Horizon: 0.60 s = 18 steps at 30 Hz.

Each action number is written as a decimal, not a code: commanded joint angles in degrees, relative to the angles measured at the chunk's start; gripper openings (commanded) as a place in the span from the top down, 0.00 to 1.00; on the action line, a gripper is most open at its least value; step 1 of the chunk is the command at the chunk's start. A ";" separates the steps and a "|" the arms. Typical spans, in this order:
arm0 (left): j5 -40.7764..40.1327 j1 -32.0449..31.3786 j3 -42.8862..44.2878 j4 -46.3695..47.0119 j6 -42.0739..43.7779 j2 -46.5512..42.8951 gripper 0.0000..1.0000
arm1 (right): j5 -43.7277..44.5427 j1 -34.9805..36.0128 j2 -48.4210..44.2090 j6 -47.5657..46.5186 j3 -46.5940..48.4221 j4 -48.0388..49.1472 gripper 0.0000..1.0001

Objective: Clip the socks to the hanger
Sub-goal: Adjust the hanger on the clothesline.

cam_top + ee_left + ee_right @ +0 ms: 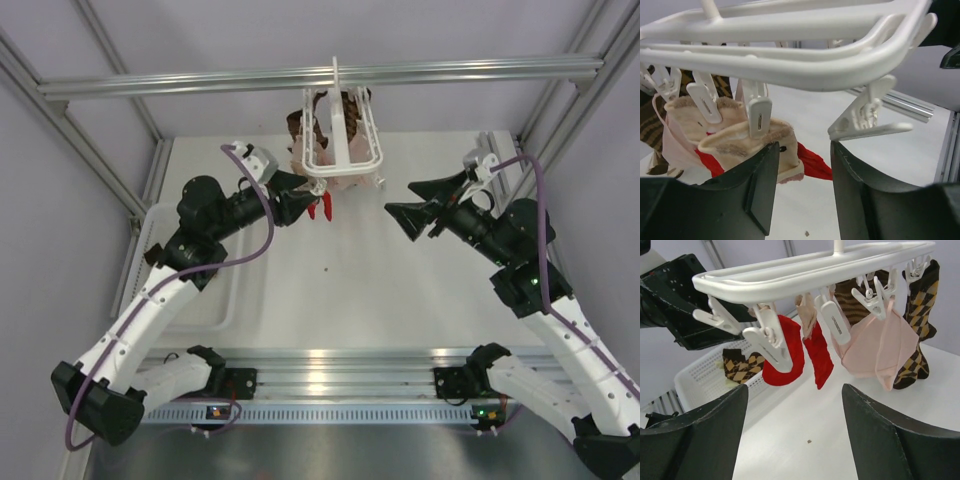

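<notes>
The white hanger (pixel 340 150) hangs from the rail at the back, with several socks clipped under it. In the right wrist view the hanger (pixel 815 270) carries two red socks (pixel 785 355), a pale pink sock (pixel 875 350) and brown patterned socks (pixel 920 315). My left gripper (pixel 300 205) is partly open right beside the hanger's left end. In its own view the left gripper (pixel 804 147) holds nothing, and an unused clip (pixel 865 117) hangs just above its right finger. My right gripper (pixel 398 200) stands open and apart, to the right of the hanger; in its own view the right gripper (pixel 795 390) is empty.
A white basket (pixel 700 380) on the table's left holds a brown diamond-patterned sock (pixel 740 365). The aluminium rail (pixel 320 75) crosses overhead at the back. A second rail (pixel 330 375) runs along the near edge between the arm bases.
</notes>
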 commanded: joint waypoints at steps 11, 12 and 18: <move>1.04 -3.45 0.97 4.56 -1.43 -4.92 0.52 | -5.05 -0.59 2.62 2.54 3.18 8.10 0.39; 1.65 -3.63 0.80 4.38 -1.86 -5.01 0.52 | -4.97 -0.59 2.89 2.63 3.44 8.28 0.39; 1.31 -5.30 -0.52 5.08 -1.87 -4.92 0.46 | -5.76 -0.59 4.12 3.69 4.32 9.78 0.40</move>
